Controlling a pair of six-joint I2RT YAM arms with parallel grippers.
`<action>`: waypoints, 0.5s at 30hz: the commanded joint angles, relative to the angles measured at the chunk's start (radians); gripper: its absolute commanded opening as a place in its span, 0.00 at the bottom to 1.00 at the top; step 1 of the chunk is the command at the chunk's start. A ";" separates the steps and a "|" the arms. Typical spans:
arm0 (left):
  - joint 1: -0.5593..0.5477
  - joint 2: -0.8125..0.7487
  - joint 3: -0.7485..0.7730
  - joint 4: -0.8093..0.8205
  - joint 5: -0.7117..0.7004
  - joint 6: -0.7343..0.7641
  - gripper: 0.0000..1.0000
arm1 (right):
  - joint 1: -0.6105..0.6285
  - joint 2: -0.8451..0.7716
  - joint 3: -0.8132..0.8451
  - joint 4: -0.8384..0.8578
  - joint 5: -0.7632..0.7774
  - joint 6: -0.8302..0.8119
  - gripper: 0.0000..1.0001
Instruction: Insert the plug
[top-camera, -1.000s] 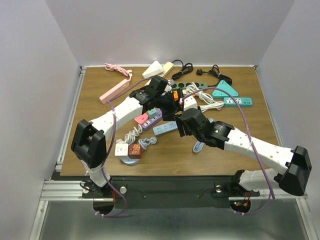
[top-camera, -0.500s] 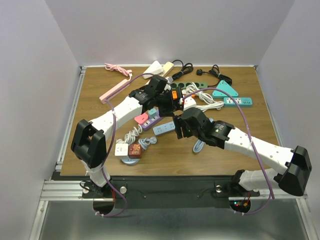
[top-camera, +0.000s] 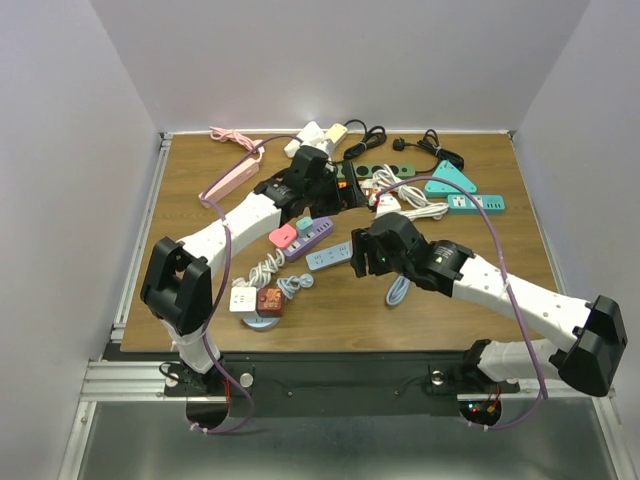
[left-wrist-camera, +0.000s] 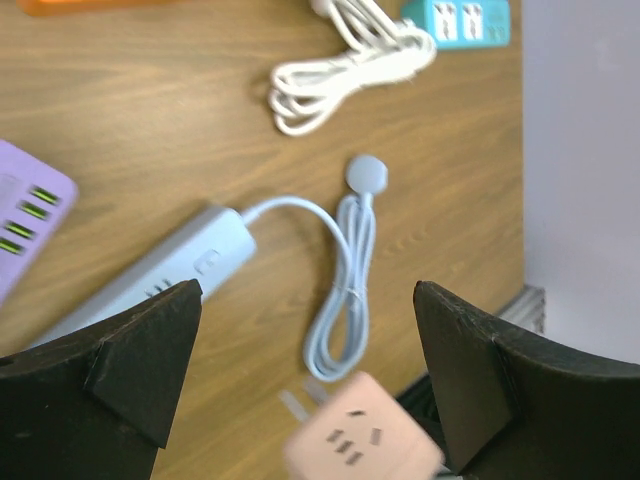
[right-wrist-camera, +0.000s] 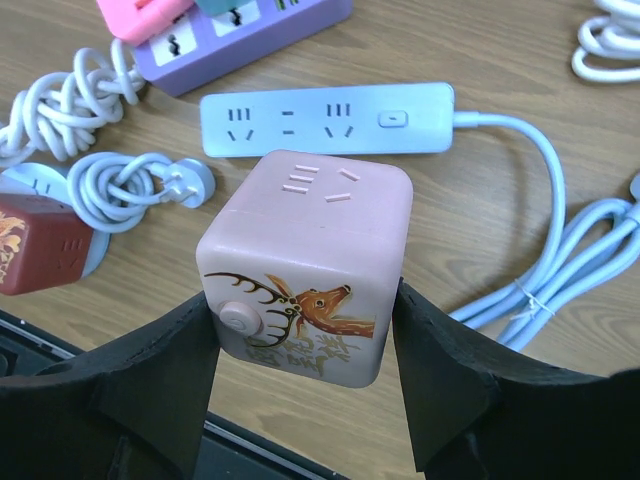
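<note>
Your right gripper (right-wrist-camera: 305, 335) is clamped on the plug cube (right-wrist-camera: 312, 235), one finger on each side face, holding it off the table (right-wrist-camera: 480, 40). The cube is pale pink with rounded corners. The face toward the wrist camera carries a drawn deer with antlers and a round button, and the face beyond that shows socket slots. Its prongs are hidden from that camera. In the left wrist view the cube is blurred and cut off at the bottom edge, with prongs poking from one side, too soft to count.

Just past the right fingertips a light blue power strip (right-wrist-camera: 325, 118) lies flat, sockets up, and its cord (right-wrist-camera: 528, 292) is looped off to the gripper's right. Beyond it lies a purple strip (right-wrist-camera: 250, 25). To the gripper's left are a white plug on a coiled cable (right-wrist-camera: 185, 182) and a red-brown cube (right-wrist-camera: 35, 245).

Your left gripper (left-wrist-camera: 305, 340) stands wide apart and empty, looking down on the same blue strip.
</note>
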 joint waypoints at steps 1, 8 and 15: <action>0.019 -0.020 -0.033 0.097 -0.098 0.064 0.99 | -0.050 -0.045 -0.022 0.016 -0.026 0.038 0.00; 0.015 -0.056 -0.177 0.221 -0.163 0.173 0.98 | -0.183 0.001 -0.096 0.020 -0.097 0.048 0.00; -0.027 -0.059 -0.298 0.307 -0.187 0.210 0.97 | -0.294 0.065 -0.124 0.074 -0.163 0.028 0.00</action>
